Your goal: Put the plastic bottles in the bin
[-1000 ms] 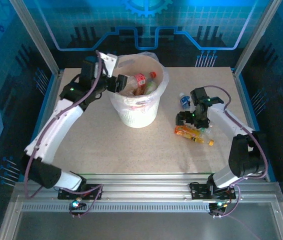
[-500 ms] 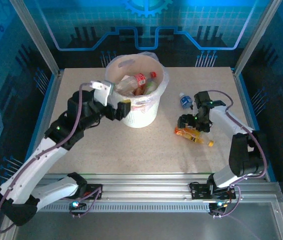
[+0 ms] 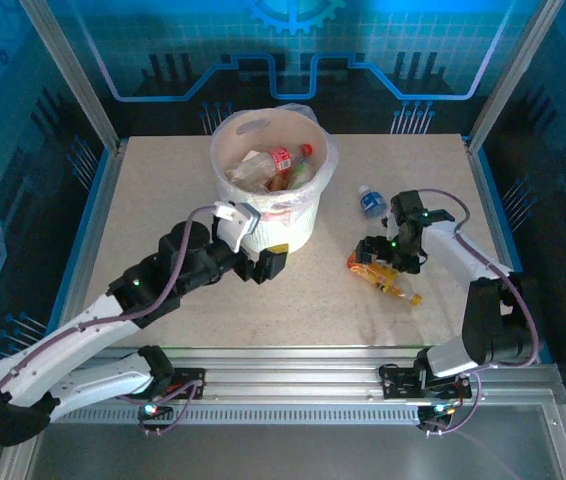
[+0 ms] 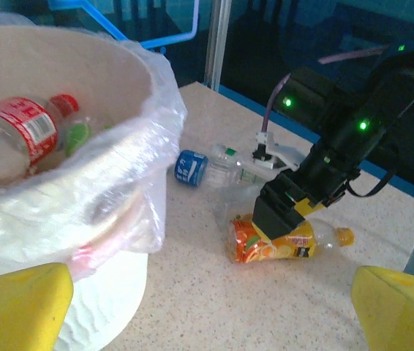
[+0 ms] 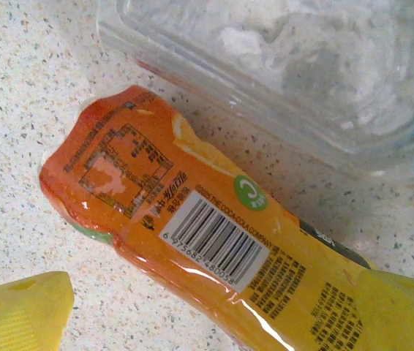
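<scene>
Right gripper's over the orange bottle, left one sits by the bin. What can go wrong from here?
1. The orange bottle lies diagonally between the fingers of the open right gripper. Closing may catch one end and squirt it out.
2. A clear bottle lies close alongside and may get nudged or pinched too.
3. The left gripper hangs open close to the bin. A careless swing could knock it.

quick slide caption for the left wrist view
The right end effector over an orange bottle lying on the table beside the lined bin, blue-label bottle behind.
</scene>
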